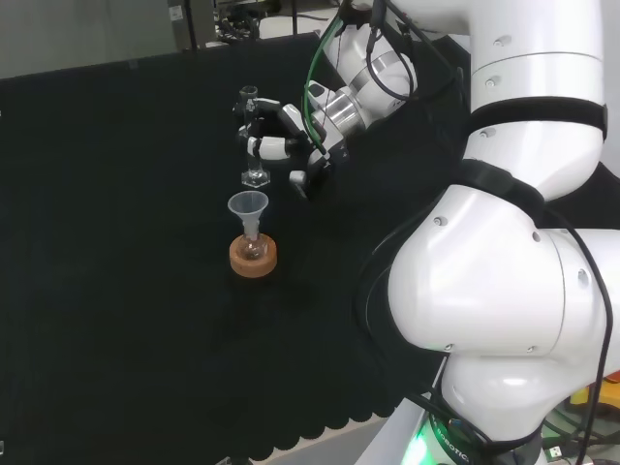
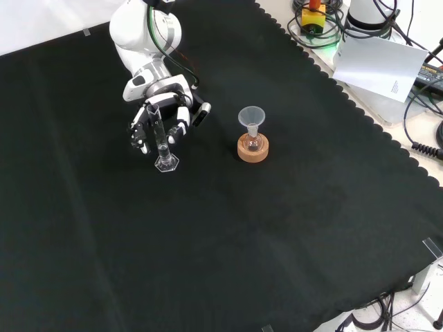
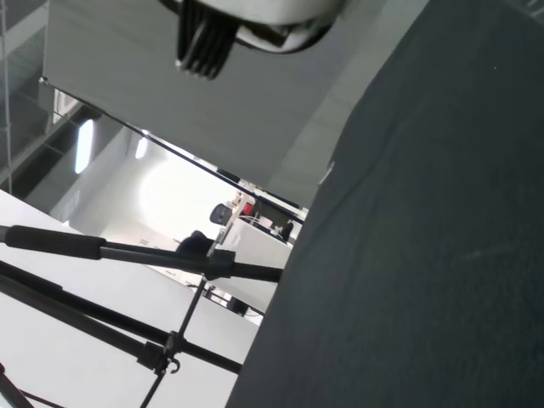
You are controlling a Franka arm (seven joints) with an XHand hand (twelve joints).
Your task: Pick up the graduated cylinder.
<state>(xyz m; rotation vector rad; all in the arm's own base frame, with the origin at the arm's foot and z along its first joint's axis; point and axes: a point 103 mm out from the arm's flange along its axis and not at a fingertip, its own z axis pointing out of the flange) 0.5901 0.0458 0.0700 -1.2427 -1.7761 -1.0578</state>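
Graduated cylinder (image 2: 160,142): stood upright on its hexagonal foot on the black cloth (image 2: 208,242), upper left of centre in the front view, upper centre in the head view.
Hand (image 2: 160,114): placed just behind the cylinder, fingers partly curled about its tube; actual contact cannot be told.
Funnel (image 2: 251,117): seated in a small flask (image 2: 252,143) on a cork ring (image 2: 252,151), right of the cylinder in the front view, well apart.
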